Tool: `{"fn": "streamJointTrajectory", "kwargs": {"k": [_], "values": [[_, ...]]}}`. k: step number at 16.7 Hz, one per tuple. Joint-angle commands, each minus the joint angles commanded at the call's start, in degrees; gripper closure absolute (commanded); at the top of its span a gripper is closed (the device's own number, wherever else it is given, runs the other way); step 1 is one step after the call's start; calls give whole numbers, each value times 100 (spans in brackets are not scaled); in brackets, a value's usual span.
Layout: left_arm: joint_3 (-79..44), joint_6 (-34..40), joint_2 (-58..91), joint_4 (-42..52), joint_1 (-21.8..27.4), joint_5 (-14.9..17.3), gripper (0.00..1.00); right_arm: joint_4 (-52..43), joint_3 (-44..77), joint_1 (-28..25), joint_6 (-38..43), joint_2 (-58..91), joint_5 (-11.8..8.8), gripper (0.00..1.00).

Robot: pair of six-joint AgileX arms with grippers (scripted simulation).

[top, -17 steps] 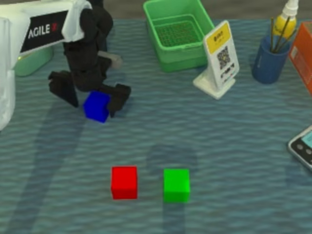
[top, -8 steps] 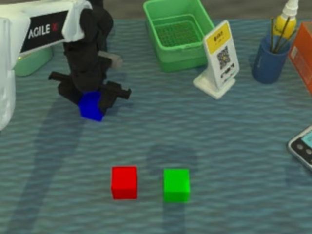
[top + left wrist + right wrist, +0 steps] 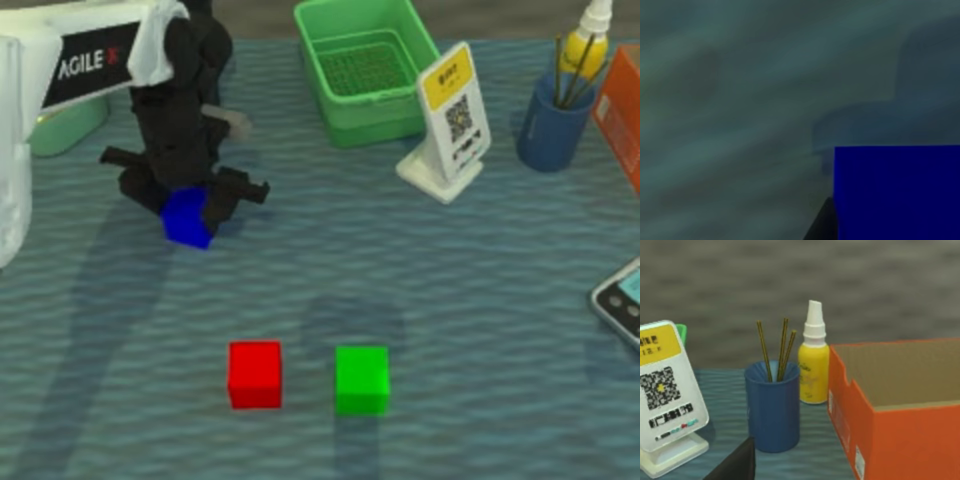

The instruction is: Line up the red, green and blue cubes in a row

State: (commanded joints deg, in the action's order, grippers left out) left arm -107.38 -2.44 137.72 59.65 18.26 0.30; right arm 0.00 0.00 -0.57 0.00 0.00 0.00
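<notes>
Item: left gripper (image 3: 186, 203), at the table's left rear. Change noted: a second ago its fingers were spread either side of the blue cube (image 3: 187, 218); they are now clamping it, the cube sitting slightly nearer the arm. The pick appears secured; carrying it to the row is pending.

Item: red cube (image 3: 254, 374) and green cube (image 3: 361, 379), lying side by side near the front, apart.

Item: right arm, not appearing in the top view; finger state cannot be told.

Lettering: "AGILE" on the left arm (image 3: 85, 62); QR placard (image 3: 451, 118), text unreadable.

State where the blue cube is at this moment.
In the top view, the blue cube sits left of centre, between the left gripper's fingers, behind the red cube.
</notes>
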Motion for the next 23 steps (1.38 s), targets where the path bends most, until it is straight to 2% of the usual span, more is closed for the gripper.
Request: {"fn": "streamJointTrajectory", "kwargs": {"k": [4, 10, 16, 19, 23], "values": [[-104, -12, -59, 108, -10, 0, 100, 0, 0, 0, 0, 0, 0, 0], [-983, 5, -305, 1289, -107, -3, 100, 0, 0, 0, 0, 0, 0, 0], [-1072, 6, -324, 1378, -74, -5, 100, 0, 0, 0, 0, 0, 0, 0], [-1185, 375, -268, 1443, 245, -11, 100, 0, 0, 0, 0, 0, 0, 0], [-1397, 1709, -171, 1613, 1168, -24, 100, 0, 0, 0, 0, 0, 0, 0]]}}
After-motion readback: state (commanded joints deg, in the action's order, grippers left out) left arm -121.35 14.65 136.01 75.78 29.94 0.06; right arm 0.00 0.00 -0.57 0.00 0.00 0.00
